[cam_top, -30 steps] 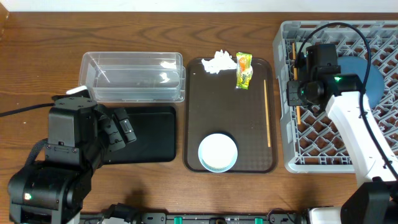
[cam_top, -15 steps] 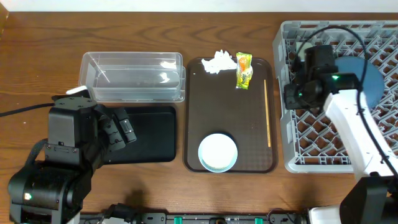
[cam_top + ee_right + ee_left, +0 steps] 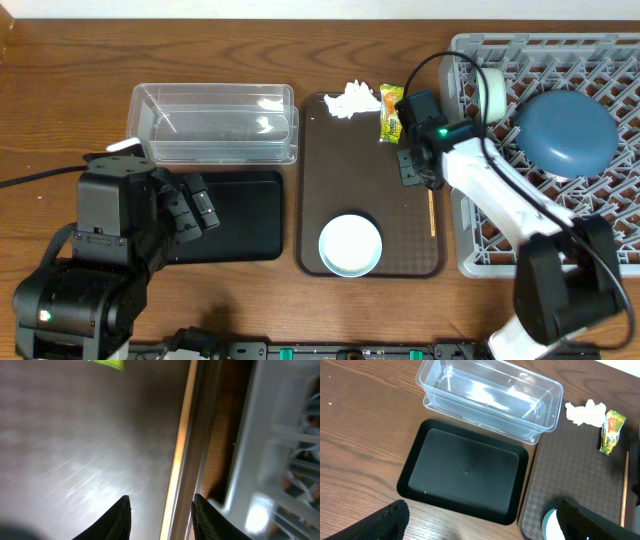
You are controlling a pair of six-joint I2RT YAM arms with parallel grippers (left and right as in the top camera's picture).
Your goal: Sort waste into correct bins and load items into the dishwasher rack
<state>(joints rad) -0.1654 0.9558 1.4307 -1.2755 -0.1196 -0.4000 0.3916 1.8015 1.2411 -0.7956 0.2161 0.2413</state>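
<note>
While hovering over the chopstick [image 3: 432, 212] on the brown tray [image 3: 340, 170], right gripper [image 3: 161, 505] spread, empty. Left gripper [image 3: 197, 210] spread, by the black tray [image 3: 250, 215]. Blue bowl [image 3: 563, 132] in the rack [image 3: 470, 250]; wrapper [image 3: 391, 112], tissue [image 3: 351, 100] on tray.

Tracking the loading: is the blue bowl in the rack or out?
In. The blue bowl sits inside the grey rack, with lattice visible around it.

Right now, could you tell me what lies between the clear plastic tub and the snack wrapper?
The crumpled white tissue lies between the clear tub and the wrapper, as the overhead view shows.
</note>
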